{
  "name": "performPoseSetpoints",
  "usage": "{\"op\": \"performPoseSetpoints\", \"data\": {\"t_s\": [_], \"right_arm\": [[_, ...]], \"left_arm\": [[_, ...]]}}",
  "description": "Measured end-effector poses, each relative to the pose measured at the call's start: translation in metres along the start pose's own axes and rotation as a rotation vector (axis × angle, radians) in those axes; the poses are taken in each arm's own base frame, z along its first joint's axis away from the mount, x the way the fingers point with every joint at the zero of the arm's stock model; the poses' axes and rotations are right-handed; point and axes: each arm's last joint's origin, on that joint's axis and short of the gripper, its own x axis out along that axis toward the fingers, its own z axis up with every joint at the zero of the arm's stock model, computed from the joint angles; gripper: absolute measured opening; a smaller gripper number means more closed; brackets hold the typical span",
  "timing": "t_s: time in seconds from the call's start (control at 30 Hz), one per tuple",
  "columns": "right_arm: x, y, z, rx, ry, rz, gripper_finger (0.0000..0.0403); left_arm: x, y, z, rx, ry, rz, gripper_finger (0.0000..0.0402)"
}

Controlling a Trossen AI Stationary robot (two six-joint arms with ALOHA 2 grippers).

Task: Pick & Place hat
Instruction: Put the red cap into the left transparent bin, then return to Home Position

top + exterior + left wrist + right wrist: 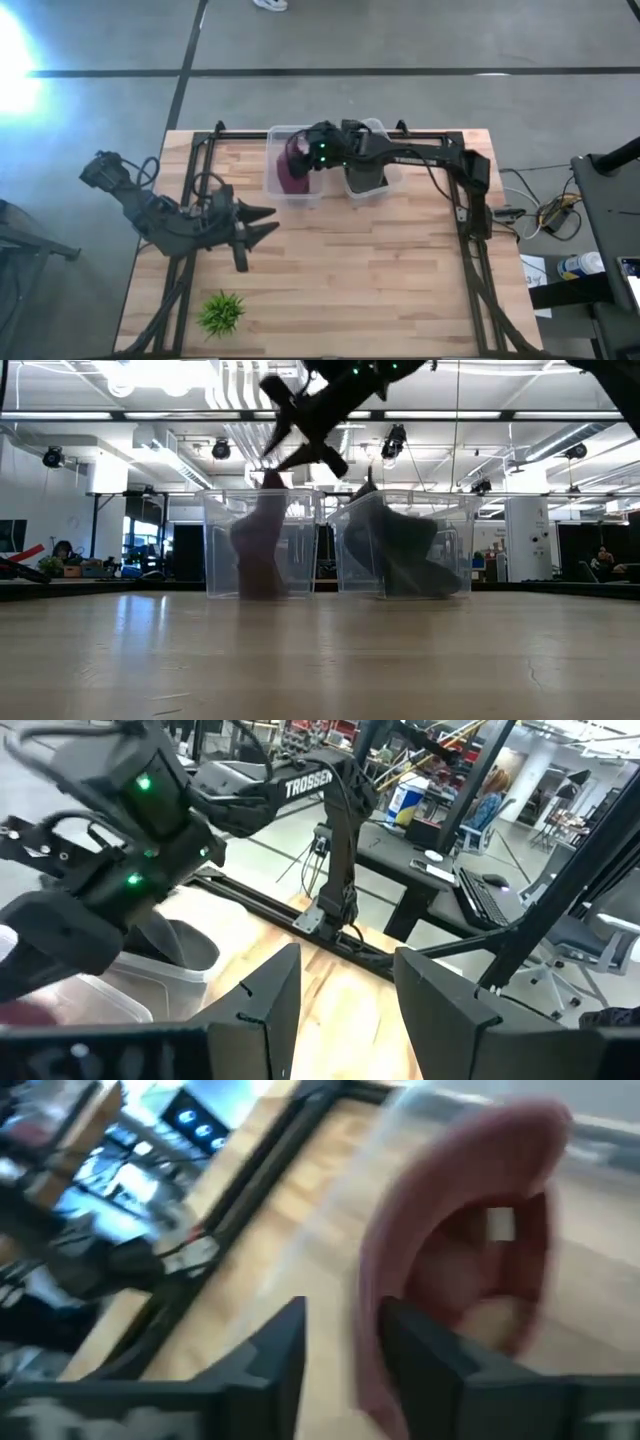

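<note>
The right gripper hangs over the left clear bin, its jaws apart with nothing between them — the maroon hat sits just below and ahead of the fingertips, inside that bin, its opening turned up toward them. Beside it, the right clear bin holds a dark grey hat. The left gripper waits well apart over bare table, jaws spread and empty. A small green plant stands in front of it, near the table's edge.
</note>
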Motion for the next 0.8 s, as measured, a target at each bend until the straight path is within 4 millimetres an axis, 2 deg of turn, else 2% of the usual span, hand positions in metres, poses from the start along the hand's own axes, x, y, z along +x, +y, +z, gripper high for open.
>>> {"op": "performPoseSetpoints", "data": {"t_s": [0.1, 0.17, 0.27, 0.4, 0.5, 0.63, 0.8], "right_arm": [[-0.007, 0.016, 0.005, -0.054, -0.013, 0.059, 0.0183], [-0.02, 0.027, 0.007, -0.118, -0.028, 0.072, 0.021], [-0.057, 0.044, 0.008, -0.225, -0.073, 0.046, 0.0238], [-0.12, 0.059, -0.002, -0.362, -0.066, -0.003, 0.0258], [-0.155, 0.06, -0.024, -0.422, -0.052, -0.053, 0.0261], [-0.188, 0.053, -0.064, -0.45, -0.046, -0.025, 0.0254], [-0.217, 0.022, -0.117, -0.385, -0.077, -0.001, 0.0237]], "left_arm": [[0.001, -0.001, -0.001, 0.004, 0.002, 0.002, 0.0155], [0.001, -0.001, -0.001, 0.004, 0.002, 0.002, 0.0155], [0.001, -0.001, -0.001, 0.012, 0.001, 0.002, 0.0155], [0.004, 0.003, 0.001, 0.01, 0.012, 0.004, 0.0155], [0.013, 0.008, -0.002, 0.064, 0.082, -0.07, 0.0155], [0.034, 0.023, -0.014, 0.089, 0.169, -0.128, 0.0155], [0.059, 0.05, -0.034, 0.068, 0.242, -0.175, 0.0155]]}}
